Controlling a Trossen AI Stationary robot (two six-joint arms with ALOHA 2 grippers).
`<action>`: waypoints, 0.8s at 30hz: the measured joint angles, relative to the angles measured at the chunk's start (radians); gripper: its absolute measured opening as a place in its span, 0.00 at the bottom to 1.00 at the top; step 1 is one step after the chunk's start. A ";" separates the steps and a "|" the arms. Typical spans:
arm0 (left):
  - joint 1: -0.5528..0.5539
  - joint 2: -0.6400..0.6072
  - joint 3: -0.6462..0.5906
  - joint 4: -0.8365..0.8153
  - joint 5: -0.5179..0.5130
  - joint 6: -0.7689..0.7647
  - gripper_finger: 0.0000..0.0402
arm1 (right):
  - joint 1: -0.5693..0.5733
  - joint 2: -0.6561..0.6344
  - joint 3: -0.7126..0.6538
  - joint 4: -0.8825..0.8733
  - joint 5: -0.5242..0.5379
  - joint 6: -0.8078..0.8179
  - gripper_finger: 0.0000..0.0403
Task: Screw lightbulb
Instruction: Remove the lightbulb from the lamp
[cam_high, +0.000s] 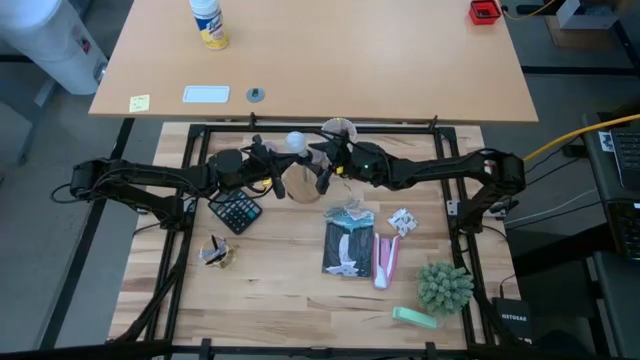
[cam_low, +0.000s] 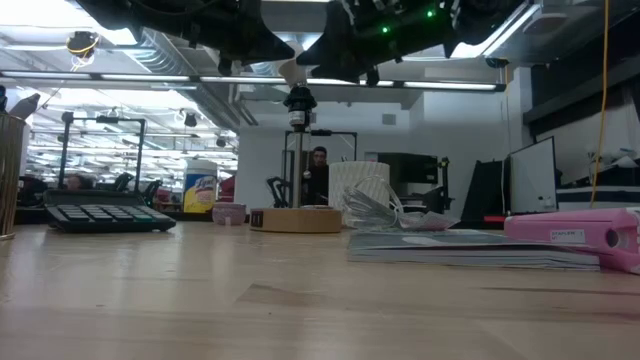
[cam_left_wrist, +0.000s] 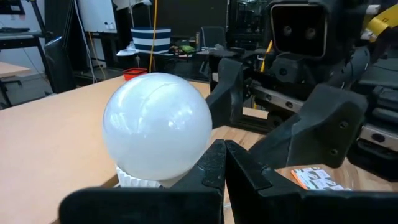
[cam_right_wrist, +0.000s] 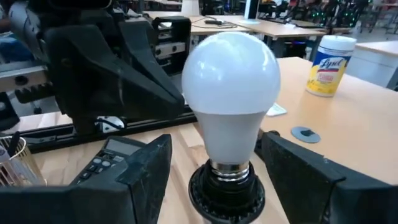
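The white frosted lightbulb (cam_right_wrist: 231, 81) stands upright with its silvery screw base in the black socket (cam_right_wrist: 225, 190), on the post of the round wooden disc stand (cam_high: 300, 186). My right gripper (cam_right_wrist: 227, 180) is open; its two fingers stand on either side of the socket and the bulb's neck, with gaps showing. My left gripper (cam_left_wrist: 222, 171) is shut and level, its tips close beside the bulb's globe (cam_left_wrist: 155, 124) on the side opposite the right arm. In the high view both arms meet over the stand at the table's far middle. My left gripper has its shut fingertips (cam_left_wrist: 214, 158) right beside the lower side of the bulb's globe, coming in level from the table's left. I cannot tell whether they touch it.
A black calculator (cam_high: 235, 210) lies left of the stand, and a white cup (cam_high: 340, 130) stands just beyond it. Nearer the front lie a black packet (cam_high: 348, 248), a pink case (cam_high: 386, 260), a green plant (cam_high: 444, 285) and a crumpled wrapper (cam_high: 217, 252).
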 joint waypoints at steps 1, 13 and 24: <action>0.000 0.000 0.000 0.000 0.000 0.000 0.00 | -0.005 0.005 0.000 0.004 -0.002 0.004 0.63; 0.000 0.000 0.000 0.001 0.000 0.000 0.00 | -0.051 0.021 0.000 0.025 -0.074 0.030 0.63; 0.000 0.000 0.000 0.000 0.000 0.000 0.00 | -0.058 0.021 0.001 0.034 -0.097 0.023 0.63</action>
